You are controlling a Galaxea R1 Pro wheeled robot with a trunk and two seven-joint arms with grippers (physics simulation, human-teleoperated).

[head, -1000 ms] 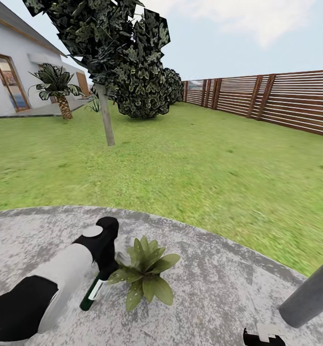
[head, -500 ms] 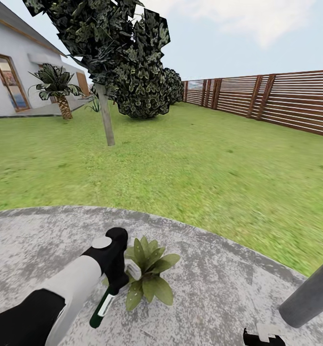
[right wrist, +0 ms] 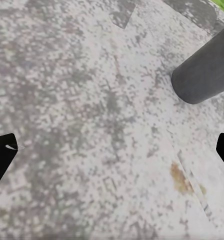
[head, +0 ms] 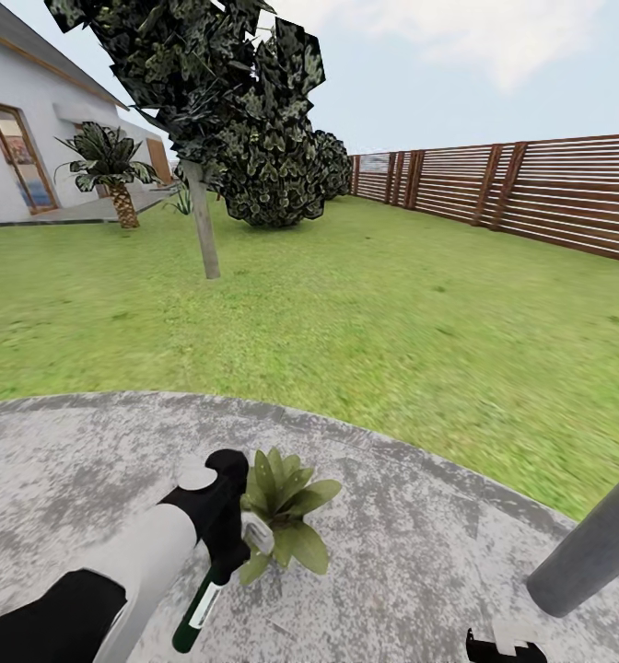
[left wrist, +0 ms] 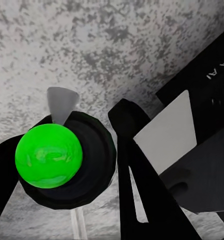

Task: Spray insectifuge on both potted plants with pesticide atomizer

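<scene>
Our left gripper has its fingers pinching the pesticide atomizer, held tilted just beside a potted plant on the round paving. Our right gripper's fingers are spread wide over bare paving near a grey post.

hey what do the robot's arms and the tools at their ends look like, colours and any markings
The left arm has a glossy black upper segment, a white forearm shell and a black wrist with a round grey cap. The left tool is black with flat grey panels and faint white lettering. The right tool's fingertips are black.
</scene>
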